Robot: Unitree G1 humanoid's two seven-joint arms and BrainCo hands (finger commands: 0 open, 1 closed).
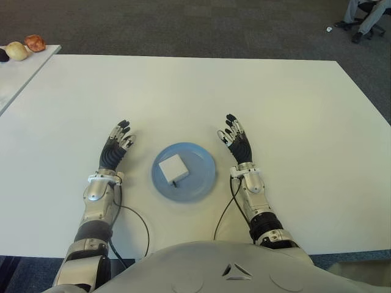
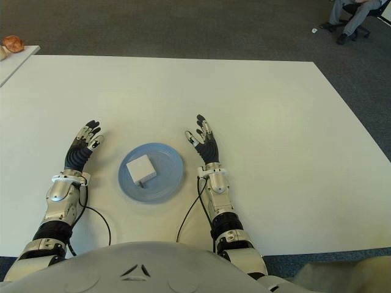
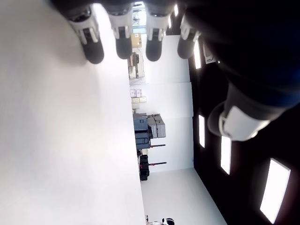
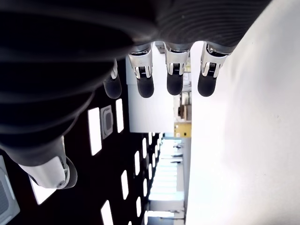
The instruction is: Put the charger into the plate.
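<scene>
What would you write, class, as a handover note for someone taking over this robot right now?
Left hand: open, empty, left of the plate.
Right hand: open, empty, right of the plate.
Charger: white block lying inside the blue plate on the white table, its short cable pointing toward the robot.
Done: charger is in the plate; neither hand touches it.
Left: nothing visible remains; just keep both hands clear of the plate.

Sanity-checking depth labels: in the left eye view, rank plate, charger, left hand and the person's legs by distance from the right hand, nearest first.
From the right hand:
1. Blue plate, just to its left, between the hands.
2. White charger, lying in the plate's left half.
3. Left hand, open, beyond the plate's left side.
4. Person's legs, on the carpet past the table's far right corner.
</scene>
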